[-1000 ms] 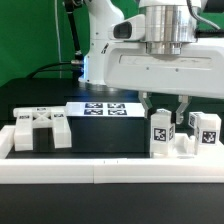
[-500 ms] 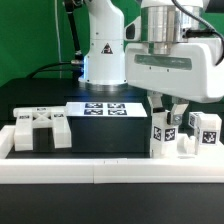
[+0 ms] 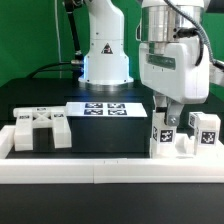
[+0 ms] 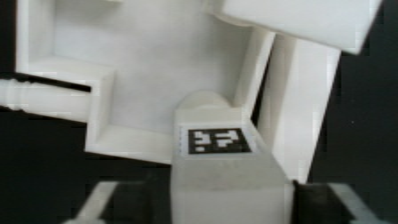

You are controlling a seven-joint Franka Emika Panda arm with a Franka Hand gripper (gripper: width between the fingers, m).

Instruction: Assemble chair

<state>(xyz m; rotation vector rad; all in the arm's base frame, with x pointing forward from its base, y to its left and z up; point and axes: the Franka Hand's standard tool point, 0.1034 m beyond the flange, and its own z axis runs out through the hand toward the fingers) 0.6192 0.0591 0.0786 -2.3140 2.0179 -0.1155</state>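
In the exterior view my gripper (image 3: pixel 170 116) reaches straight down onto an upright white chair leg (image 3: pixel 160 134) with a square tag, standing at the exterior view's right beside another tagged white part (image 3: pixel 206 128). The wrist view shows the tagged leg (image 4: pixel 228 165) between my two fingers (image 4: pixel 107 203), with a larger white chair piece (image 4: pixel 151 85) behind it. Only thin dark bands separate the fingers from the leg, so I cannot tell whether they press on it. The slotted seat block (image 3: pixel 40 130) lies at the exterior view's left.
The marker board (image 3: pixel 105 108) lies flat in the middle of the black table. A long white border rail (image 3: pixel 110 172) runs along the front edge. The arm's white base (image 3: pixel 105 55) stands behind the board.
The gripper and wrist have turned about the vertical over the right-hand leg, from broadside to a narrower side-on stance. The leg between the fingers has turned too; the other parts on the table have stayed in place.
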